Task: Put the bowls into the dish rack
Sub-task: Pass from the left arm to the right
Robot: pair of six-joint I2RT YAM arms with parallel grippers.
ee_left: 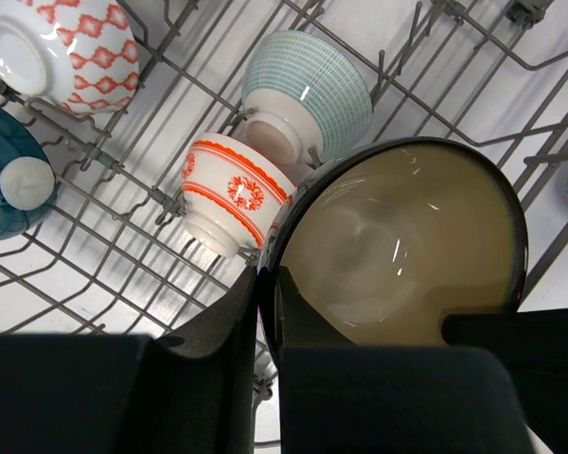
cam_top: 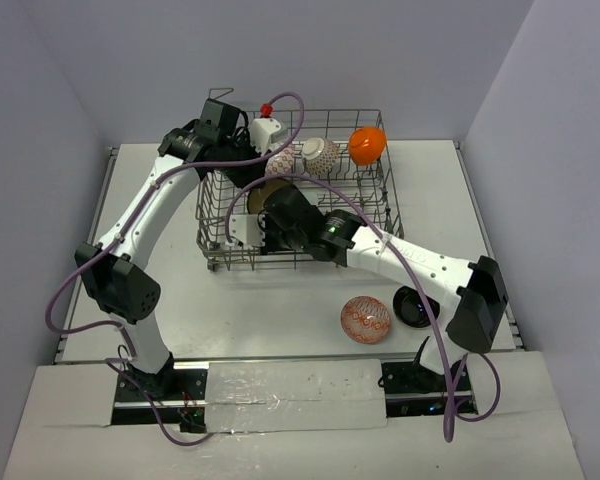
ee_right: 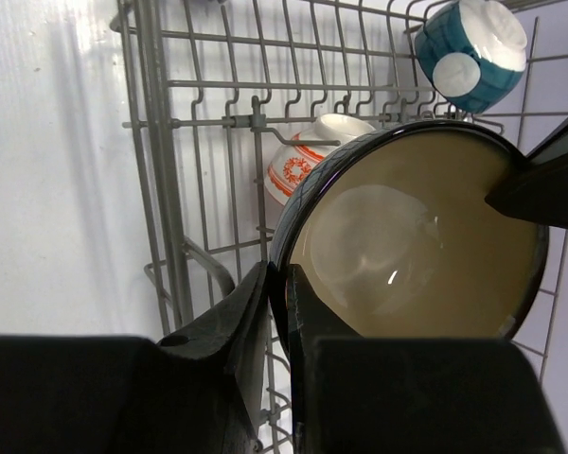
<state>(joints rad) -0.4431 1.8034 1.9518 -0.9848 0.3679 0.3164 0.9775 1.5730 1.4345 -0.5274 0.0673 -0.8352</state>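
The brown bowl (ee_left: pixel 398 236) is above the dish rack (cam_top: pixel 212 225), at the far middle of the bench (cam_top: pixel 260 310). The left end effector (ee_left: pixel 267 284) pinches its rim. The right end effector (ee_right: pixel 276 284) pinches the rim too. A red bowl (cam_top: pixel 366 319) and a black bowl (cam_top: pixel 412 306) sit near the bench's front right.

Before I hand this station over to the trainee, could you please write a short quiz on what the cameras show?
1. True or false: the left end effector and the right end effector both clamp the rim of the tan-lined bowl.
2. How many bowls lie on the table outside the dish rack?
3. Which bowl sits at the dish rack's far right corner? A. the orange bowl B. a teal bowl C. a grey bowl

Key: 1 true. 2 two, the red-swirled bowl and the black bowl. 3 A.
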